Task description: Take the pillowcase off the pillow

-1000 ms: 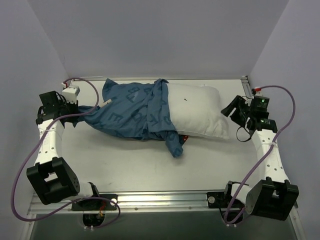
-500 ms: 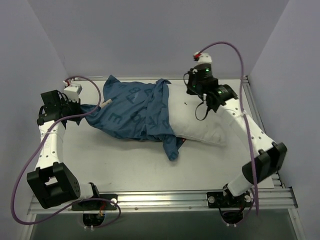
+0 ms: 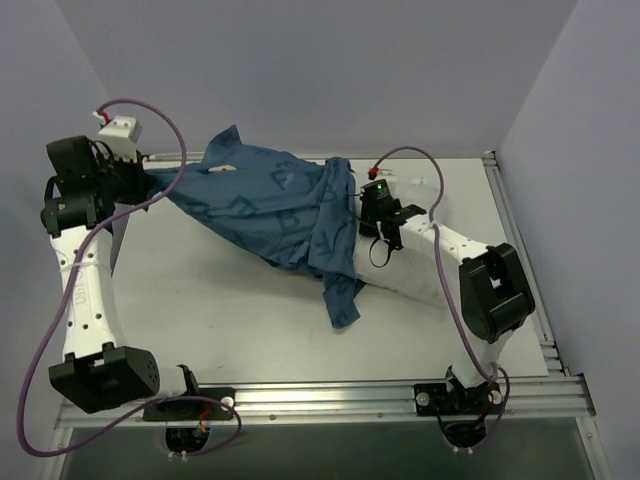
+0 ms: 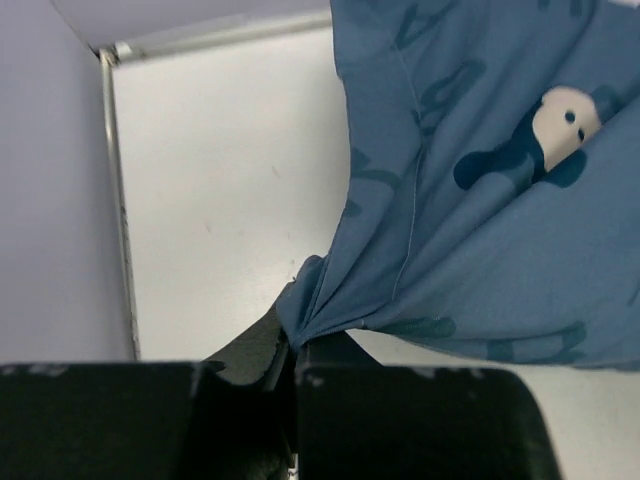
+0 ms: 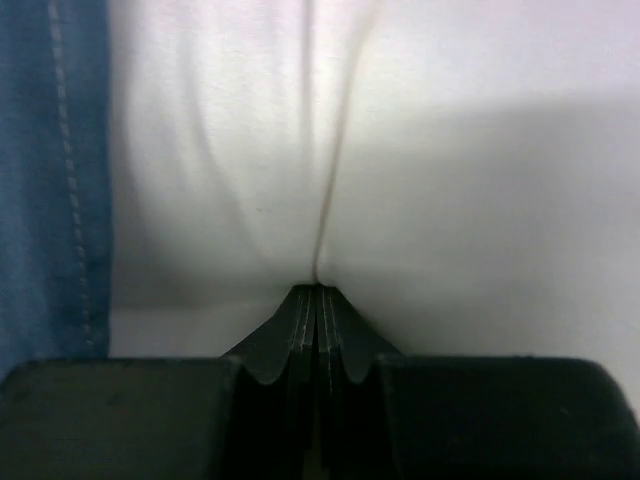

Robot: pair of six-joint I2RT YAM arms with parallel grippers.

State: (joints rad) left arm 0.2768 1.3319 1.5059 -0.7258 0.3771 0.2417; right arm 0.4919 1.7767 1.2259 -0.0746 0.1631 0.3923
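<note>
The blue printed pillowcase (image 3: 260, 215) is stretched from the upper left down across the table, and its loose open end hangs at the middle (image 3: 343, 295). My left gripper (image 3: 143, 183) is raised at the far left, shut on a bunched corner of the pillowcase (image 4: 480, 200), with the jaws (image 4: 295, 338) pinching the gathered cloth. The white pillow (image 3: 405, 278) lies right of centre, partly inside the case. My right gripper (image 3: 372, 232) presses down on it near the case's hem. In the right wrist view it (image 5: 318, 288) is shut on a fold of pillow (image 5: 450, 150), beside the pillowcase edge (image 5: 50, 150).
Purple-grey walls close in the table on the left, back and right. An aluminium rail (image 3: 320, 398) runs along the front edge and another (image 3: 515, 250) along the right side. Purple cables loop from both arms. The right forearm (image 3: 440, 240) lies across the pillow.
My right arm swung from the table's right side over onto the pillow and shut on it. My left arm rose and pulled back-left, drawing the pillowcase taut.
</note>
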